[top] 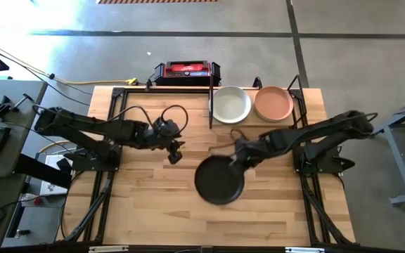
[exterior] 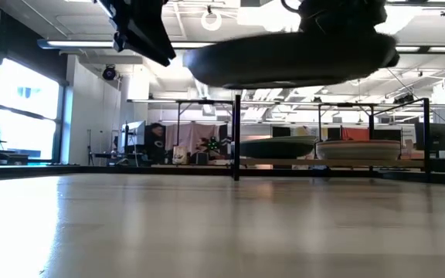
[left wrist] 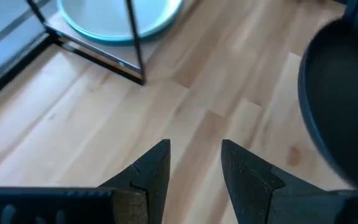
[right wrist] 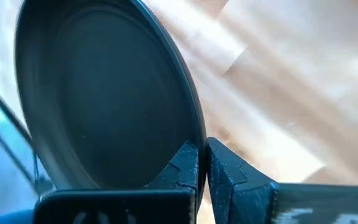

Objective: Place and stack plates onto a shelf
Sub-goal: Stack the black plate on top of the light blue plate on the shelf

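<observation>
Even, bright overhead light on table [top: 153, 204]; soft short shadow under black plate [top: 219, 180]. Low view strongly backlit: ceiling strip lights and left-side windows blown out, black plate overhead reduced to dark silhouette, near tabletop blurred with pale sheen. Left wrist view sharp on wood grain, own fingers [left wrist: 148, 177] soft. Right wrist view blurred on tabletop, bluish cast.

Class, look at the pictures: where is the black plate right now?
The black plate is mid-table, lifted above the wood, gripped at its rim by the right gripper, in front of the shelf.
</observation>
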